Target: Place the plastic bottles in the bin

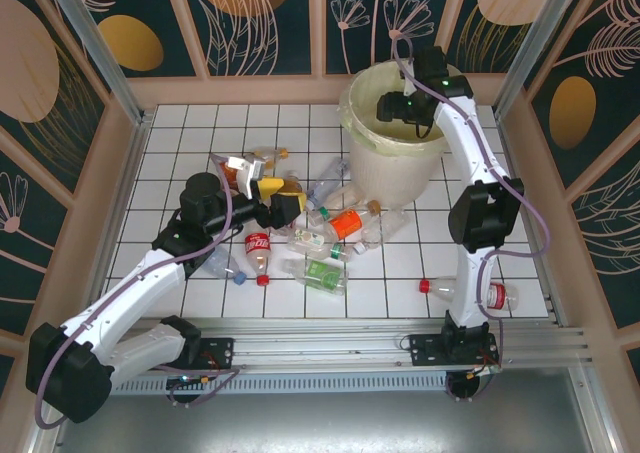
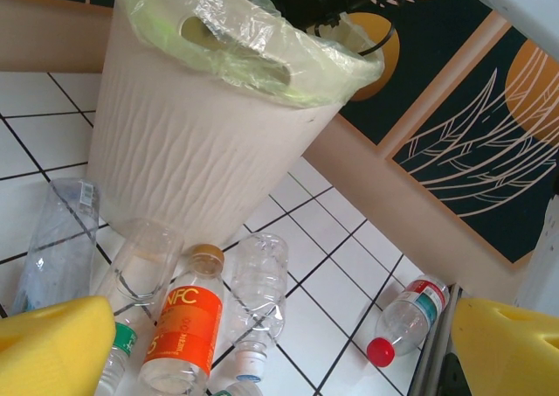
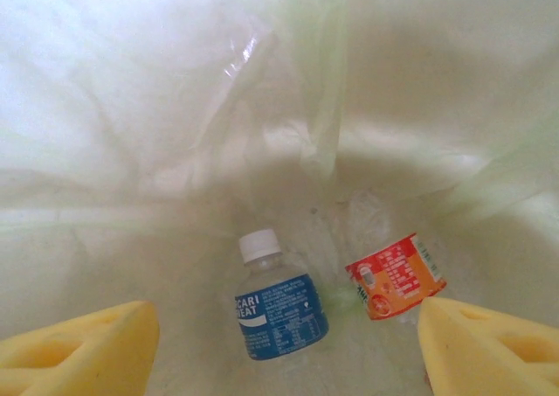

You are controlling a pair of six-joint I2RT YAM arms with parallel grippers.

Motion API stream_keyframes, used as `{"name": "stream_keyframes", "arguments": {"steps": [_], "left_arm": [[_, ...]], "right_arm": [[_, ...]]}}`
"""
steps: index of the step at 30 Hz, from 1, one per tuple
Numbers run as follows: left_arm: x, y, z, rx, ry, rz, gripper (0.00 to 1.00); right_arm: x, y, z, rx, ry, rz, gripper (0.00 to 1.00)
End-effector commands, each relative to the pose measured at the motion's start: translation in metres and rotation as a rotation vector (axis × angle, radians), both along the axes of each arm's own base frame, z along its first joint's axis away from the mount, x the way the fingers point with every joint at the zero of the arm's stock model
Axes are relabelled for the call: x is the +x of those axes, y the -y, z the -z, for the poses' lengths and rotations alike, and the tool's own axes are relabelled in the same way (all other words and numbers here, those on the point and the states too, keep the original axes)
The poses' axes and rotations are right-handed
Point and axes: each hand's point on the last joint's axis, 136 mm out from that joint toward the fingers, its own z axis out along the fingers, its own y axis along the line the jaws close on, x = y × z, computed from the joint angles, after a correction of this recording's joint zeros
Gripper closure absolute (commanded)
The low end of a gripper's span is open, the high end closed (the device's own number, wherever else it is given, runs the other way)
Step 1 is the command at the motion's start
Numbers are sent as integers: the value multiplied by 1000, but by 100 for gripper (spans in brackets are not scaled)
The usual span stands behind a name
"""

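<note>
Though apart, bottles (image 3: 281, 313) beneath right gripper (image 3: 288, 348).

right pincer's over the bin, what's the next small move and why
Probably raise the right pincer clear of the bin and swing toward the red-capped bottle near its base. Its jaws stand apart, empty, and a blue-labelled bottle and an orange-labelled bottle lie on the bin's bottom, so nothing is left to release.

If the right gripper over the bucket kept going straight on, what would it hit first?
Most likely the blue-labelled bottle lying at the bottom of the bin, almost centred between the right gripper's fingers. The red-labelled bottle lies just to the side. Depth is unclear.
</note>
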Motion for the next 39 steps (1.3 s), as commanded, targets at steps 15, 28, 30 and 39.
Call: {"name": "stream_keyframes", "arguments": {"steps": [15, 28, 30, 39], "left_arm": [[1, 15, 8, 1, 43, 85, 1], [-1, 36, 33, 85, -3, 135, 1], [-3, 41, 35, 97, -5, 155, 1], [-28, 54, 27, 79, 30, 309, 1]], "right_arm": [[-72, -6, -125, 143, 327, -47, 23], [-187, 13, -133, 280, 432, -1, 22], [-203, 16, -126, 306, 415, 21, 22], [-254, 32, -44, 431, 244, 197, 22]]}}
